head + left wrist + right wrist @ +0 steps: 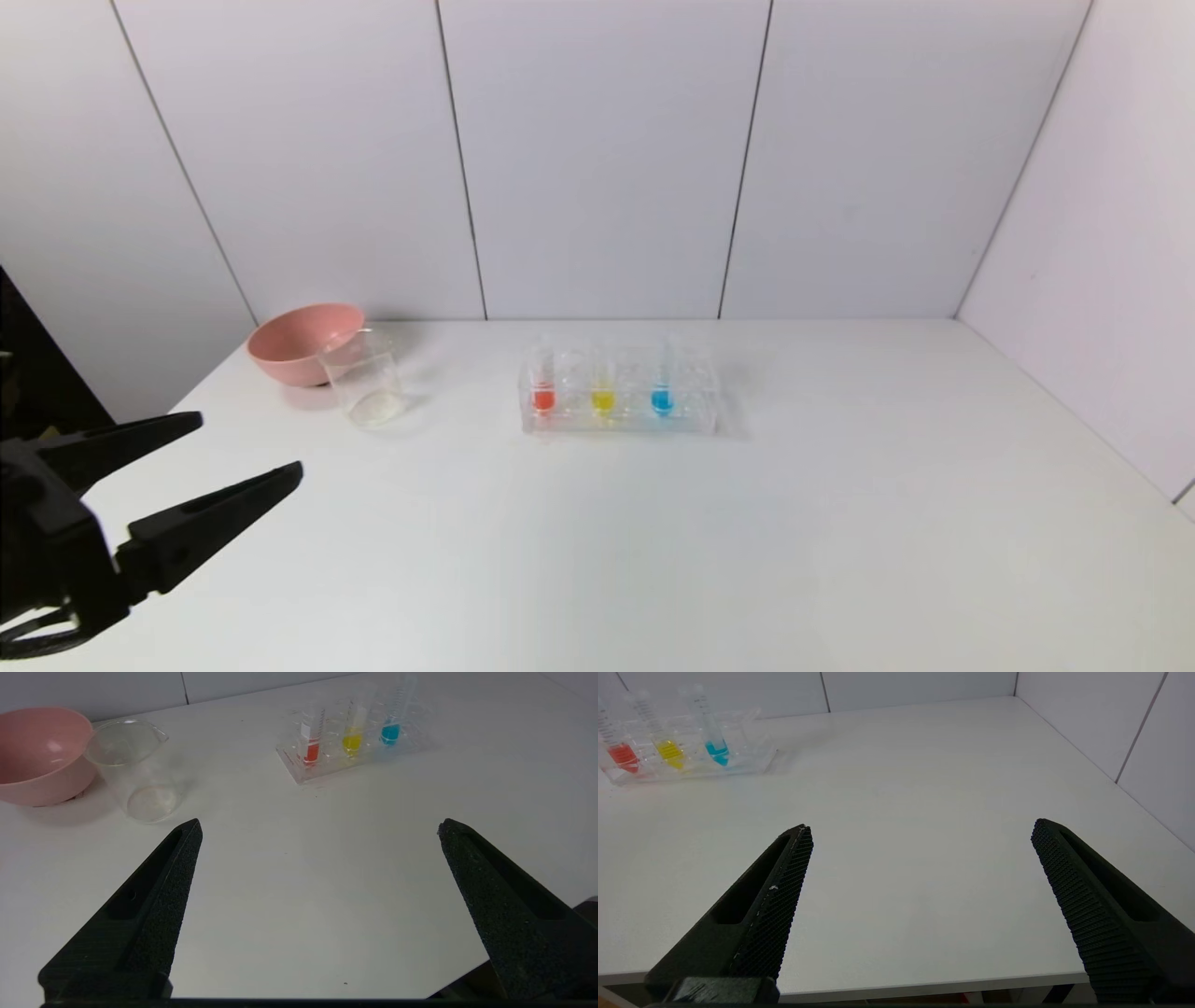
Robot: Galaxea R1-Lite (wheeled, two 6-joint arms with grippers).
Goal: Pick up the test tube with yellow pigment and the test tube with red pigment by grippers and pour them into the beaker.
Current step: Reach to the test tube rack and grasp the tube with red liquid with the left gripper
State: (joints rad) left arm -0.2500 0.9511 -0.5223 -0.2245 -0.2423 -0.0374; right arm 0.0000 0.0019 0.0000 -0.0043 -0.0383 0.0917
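Left claw [247,446] spread, wrist cut off

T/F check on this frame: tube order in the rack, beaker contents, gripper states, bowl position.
1. The test tube with red pigment stands in the rack. True.
2. The test tube with yellow pigment lies in the beaker. False: it is upright in the rack, between the red and blue tube.
3. The left gripper is open, holding nothing. True.
4. The right gripper grips a tube. False: open, empty.
5. The pink bowl is right of the rack. False: left, behind the beaker.
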